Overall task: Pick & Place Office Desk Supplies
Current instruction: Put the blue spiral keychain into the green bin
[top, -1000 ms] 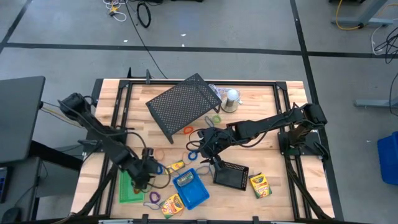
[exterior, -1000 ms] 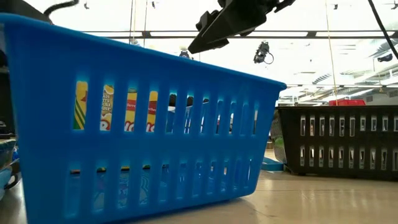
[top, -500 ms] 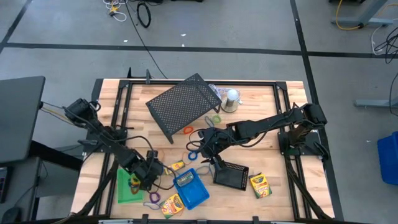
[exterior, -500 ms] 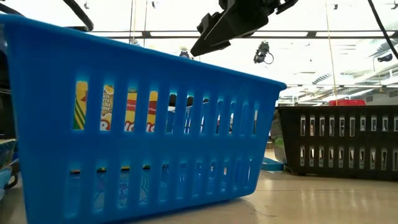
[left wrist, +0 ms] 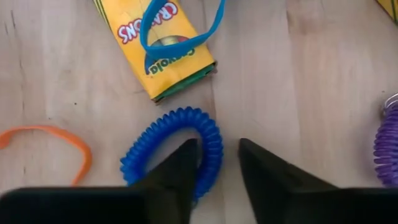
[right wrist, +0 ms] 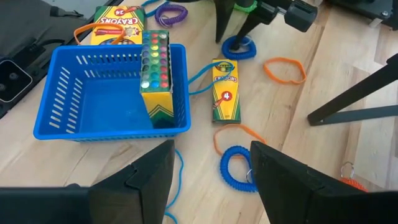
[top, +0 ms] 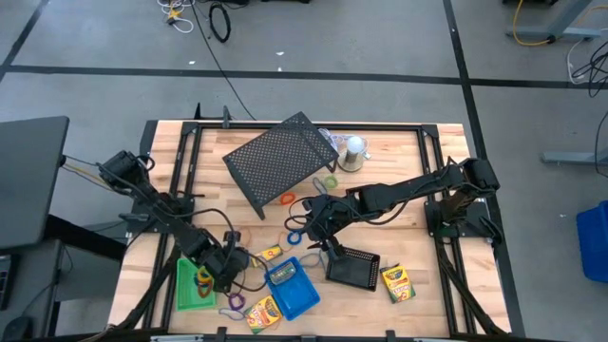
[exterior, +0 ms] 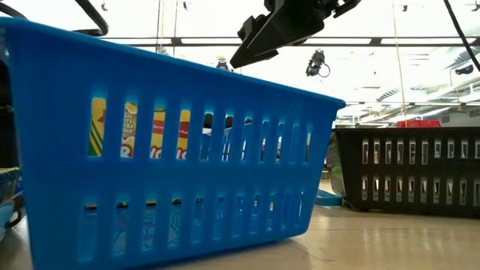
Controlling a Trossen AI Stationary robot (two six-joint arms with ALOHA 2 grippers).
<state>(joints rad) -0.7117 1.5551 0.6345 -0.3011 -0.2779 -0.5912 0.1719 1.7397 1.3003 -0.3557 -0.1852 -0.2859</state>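
Note:
My left gripper [left wrist: 216,149] is down at the table near its front left, between the green tray [top: 193,285] and the blue tray [top: 296,294]. It is open astride one side of a blue coiled loop [left wrist: 174,146] lying flat on the wood. Just beyond the loop a yellow crayon box [left wrist: 168,43] lies flat under a thin blue loop [left wrist: 180,25]. My right gripper [right wrist: 211,180] hangs open over the table's middle, with nothing between its fingers. A crayon box [right wrist: 155,74] stands in the blue tray [right wrist: 106,93]. My left gripper comes from above, slanting down. One finger [left wrist: 183,168] stands inside the blue coiled loop and the other [left wrist: 264,177] outside it, with the loop's side [left wrist: 214,146] between them. Bare wood shows beside the outer finger. I cannot tell whether the inner finger touches the coil.
An orange loop [left wrist: 46,146] and a purple coil [left wrist: 388,143] lie to either side of my left gripper. A black mesh tray [top: 353,268] and a crayon box [top: 396,282] sit front right. The large mesh rack [top: 280,161] and silver dome [top: 353,152] stand at the back.
My left gripper has come down toward the table and a little toward the blue tray, then stopped. The green tray's inside now shows more beside it.

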